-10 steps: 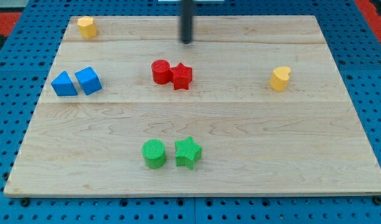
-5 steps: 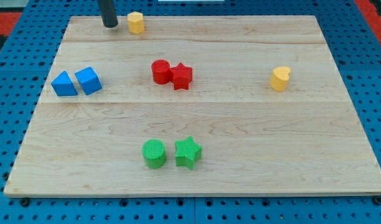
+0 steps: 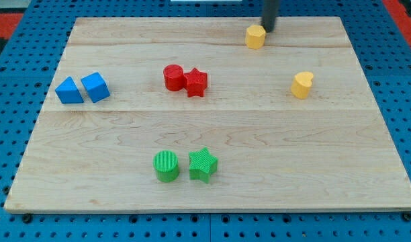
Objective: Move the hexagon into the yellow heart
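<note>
Sweeping from the view's left, the counter [image 3: 367,134] carries a blue triangle block [image 3: 69,91] just beside a blue cube [image 3: 95,87], then a red cylinder [image 3: 172,77] pressed against a red star [image 3: 197,82], with a green cylinder [image 3: 166,166] and green star [image 3: 203,165] just apart nearer the view's bottom. Further right, near the top edge, sits the yellow hexagon [image 3: 256,36], with my tip [image 3: 268,30] touching or just beside its upper right side. There is no gripper here, only the bare rod, which holds nothing. The yellow heart [image 3: 301,85] lies well apart, lower and to the right. The hexagon looks small, light, rigid and smooth, so it should slide easily yet may spin or slip off a glancing push; contact belongs on its upper left face, square-on, opposite the heart.
</note>
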Robot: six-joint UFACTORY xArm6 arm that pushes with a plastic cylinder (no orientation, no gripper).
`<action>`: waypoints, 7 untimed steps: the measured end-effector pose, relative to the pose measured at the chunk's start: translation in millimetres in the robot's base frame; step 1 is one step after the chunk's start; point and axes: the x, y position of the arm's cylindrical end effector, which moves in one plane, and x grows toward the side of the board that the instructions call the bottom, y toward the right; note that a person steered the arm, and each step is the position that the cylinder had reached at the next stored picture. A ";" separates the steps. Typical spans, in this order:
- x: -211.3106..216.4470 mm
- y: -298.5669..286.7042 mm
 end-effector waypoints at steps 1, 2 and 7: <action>35.3 1.9; -23.7 48.6; 79.3 -9.7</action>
